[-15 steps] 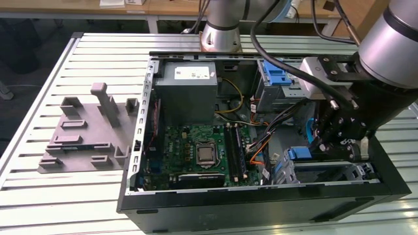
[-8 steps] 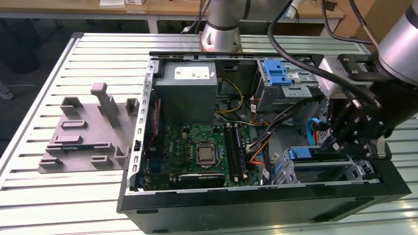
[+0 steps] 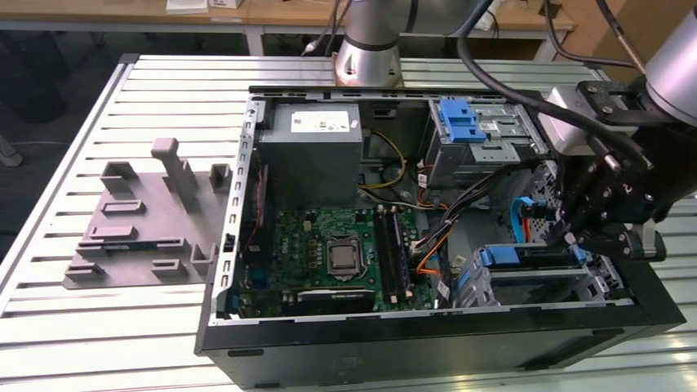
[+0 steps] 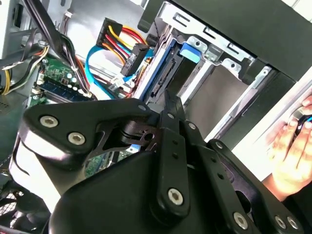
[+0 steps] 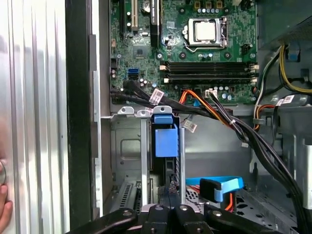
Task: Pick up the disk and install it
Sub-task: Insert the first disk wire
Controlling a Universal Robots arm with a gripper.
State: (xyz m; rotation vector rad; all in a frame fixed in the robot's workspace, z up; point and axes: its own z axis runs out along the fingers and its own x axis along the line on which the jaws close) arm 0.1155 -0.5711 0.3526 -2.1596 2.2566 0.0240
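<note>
The disk [image 3: 521,258] stands on edge inside the lower drive cage of the open computer case, at the exterior view's right. Its blue carrier frame [image 4: 158,68] and blue tab [image 5: 165,139] show between the silver cage rails in both wrist views. My gripper [image 3: 575,242] hangs directly over that cage. Its fingers are drawn together, tips [image 4: 171,101] at or just off the disk's exposed edge, with nothing visibly held between them. The gripper [image 5: 170,212] sits in line with the disk's dark edge [image 5: 168,179].
A grey power supply box [image 3: 316,151], the motherboard [image 3: 343,253] and an upper cage with a blue latch [image 3: 468,122] fill the case. Loose cables [image 5: 219,114] run beside the cage. A grey fixture [image 3: 147,220] lies on the table. A person's hand [image 4: 292,146] rests outside the case.
</note>
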